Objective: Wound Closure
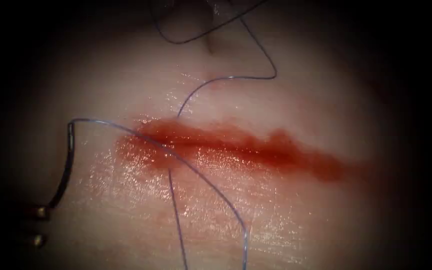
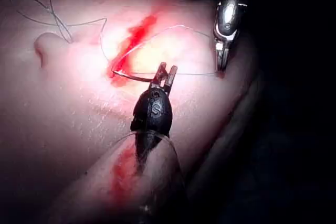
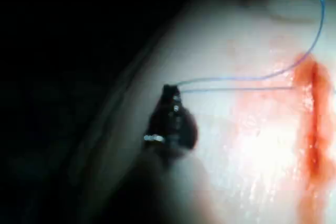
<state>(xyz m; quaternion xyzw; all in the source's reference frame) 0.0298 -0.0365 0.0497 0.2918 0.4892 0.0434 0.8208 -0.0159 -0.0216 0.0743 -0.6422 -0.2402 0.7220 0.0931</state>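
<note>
The tissue (image 1: 286,210) bears a horizontal cut (image 1: 236,145) wet with red fluid. The curved needle (image 1: 66,170) lies free of the tissue, left of the cut's left end. My left tool (image 1: 43,212) is shut on it near its lower end, as the left wrist view confirms for the left tool (image 2: 166,71) and needle (image 2: 134,77). Blue thread (image 1: 201,175) runs from the needle's upper end across the cut and down. A second strand (image 1: 176,215) leaves the cut's lower lip. My right tool (image 3: 169,90) is shut on the thread (image 3: 236,81); the right tool (image 2: 221,66) also shows in the left wrist view.
More thread (image 1: 256,55) loops over the tissue above the cut and enters it at the upper lip. Red fluid (image 1: 141,155) spreads around the cut's left end. The tissue falls into darkness at its edges.
</note>
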